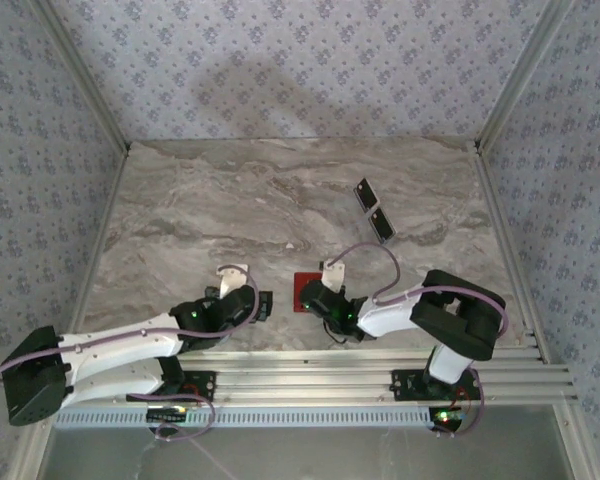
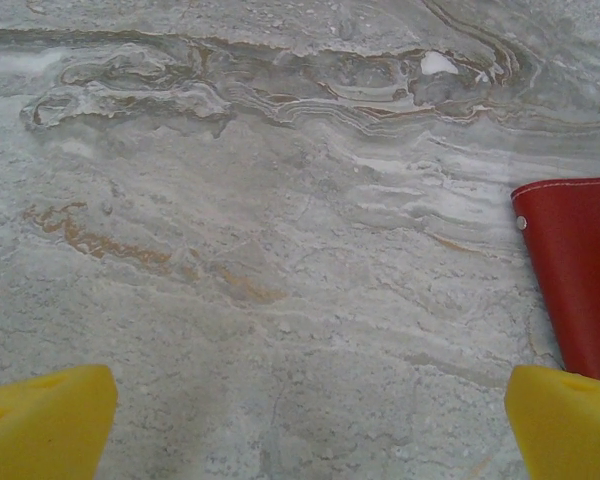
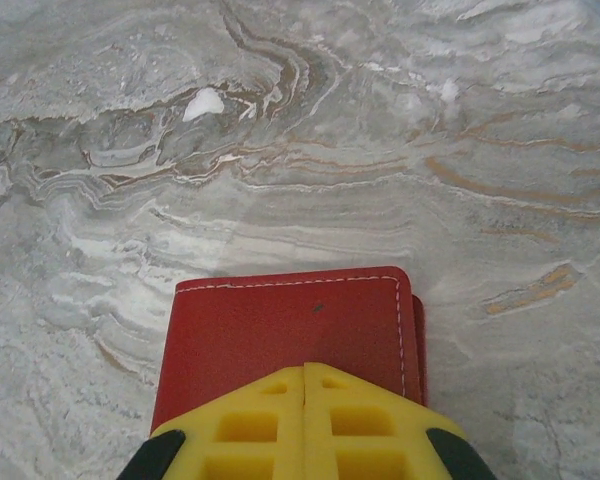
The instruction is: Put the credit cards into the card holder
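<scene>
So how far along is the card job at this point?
Done: nothing I can confirm; the card holder lies folded shut. In hand: the right hand, fingers together, sits over it; the left hand is open beside it. Left: two black cards lie loose on the table.

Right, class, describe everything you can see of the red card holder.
The card holder is a red, leather-looking folded wallet with pale stitching along its edges, rounded corners and a small dark mark on top. It lies flat and shut on the marbled table. The right gripper, fingers together, overlaps its near edge; contact is unclear.
</scene>
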Available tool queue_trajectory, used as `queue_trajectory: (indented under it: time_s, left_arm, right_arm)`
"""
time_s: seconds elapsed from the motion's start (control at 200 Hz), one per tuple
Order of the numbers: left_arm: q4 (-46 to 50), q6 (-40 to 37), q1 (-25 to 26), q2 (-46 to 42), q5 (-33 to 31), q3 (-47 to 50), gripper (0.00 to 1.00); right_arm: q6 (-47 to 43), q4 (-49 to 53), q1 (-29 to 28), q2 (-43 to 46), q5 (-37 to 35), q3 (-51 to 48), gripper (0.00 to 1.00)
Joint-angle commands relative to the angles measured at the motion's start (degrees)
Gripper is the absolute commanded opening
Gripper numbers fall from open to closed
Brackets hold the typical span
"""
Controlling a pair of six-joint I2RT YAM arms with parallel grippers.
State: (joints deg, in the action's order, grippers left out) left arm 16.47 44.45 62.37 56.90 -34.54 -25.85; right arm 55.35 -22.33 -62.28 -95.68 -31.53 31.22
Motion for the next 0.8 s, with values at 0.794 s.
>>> queue_trajectory:
  time_s: [0.794]
  left_arm:
    - [-3.5, -4.9, 0.2, 5.1, 1.5, -3.6, 1.0]
  right_arm:
    - [-10.7, 28.9, 6.6, 2.1, 15.0, -3.8, 0.0]
